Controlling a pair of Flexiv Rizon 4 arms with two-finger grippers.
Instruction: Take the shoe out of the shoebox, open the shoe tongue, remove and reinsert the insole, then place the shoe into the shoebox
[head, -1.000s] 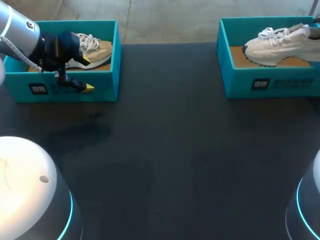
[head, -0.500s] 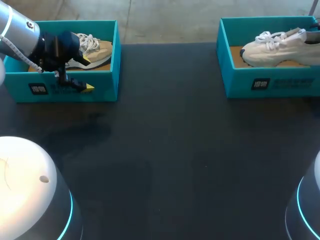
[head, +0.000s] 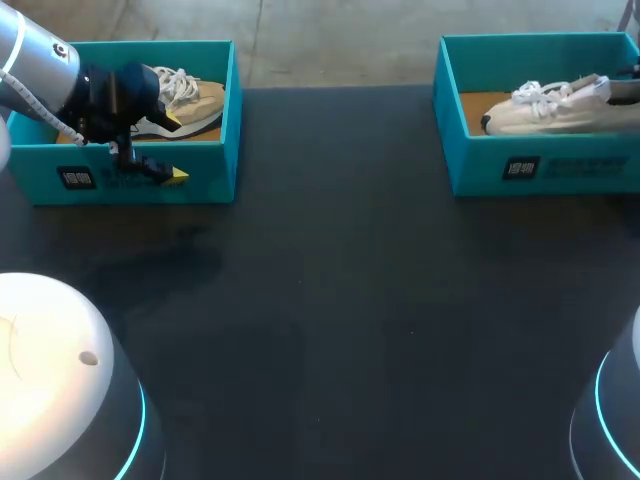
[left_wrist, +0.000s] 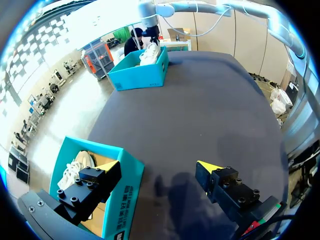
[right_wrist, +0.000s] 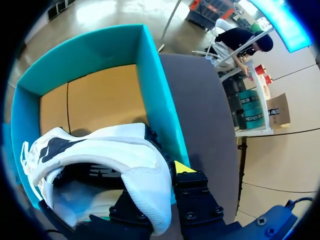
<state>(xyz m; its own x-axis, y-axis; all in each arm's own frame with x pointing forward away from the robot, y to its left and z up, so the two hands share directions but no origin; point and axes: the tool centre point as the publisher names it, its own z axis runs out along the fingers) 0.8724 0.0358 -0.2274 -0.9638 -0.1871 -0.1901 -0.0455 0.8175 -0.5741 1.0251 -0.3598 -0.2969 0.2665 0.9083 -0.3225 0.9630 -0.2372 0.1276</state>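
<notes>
A white shoe lies low inside the teal shoebox at the table's far right. In the right wrist view my right gripper is shut on the white shoe at its heel collar, above the box's cardboard floor. A beige shoe rests in a second teal shoebox at the far left. My left gripper hovers open above that box's front wall, both fingers higher than the box.
The dark tabletop stretches between the two boxes. My arms' white bases stand at the near corners.
The white shoe has sunk lower into the right shoebox, held by my right gripper. The left arm has not moved.
</notes>
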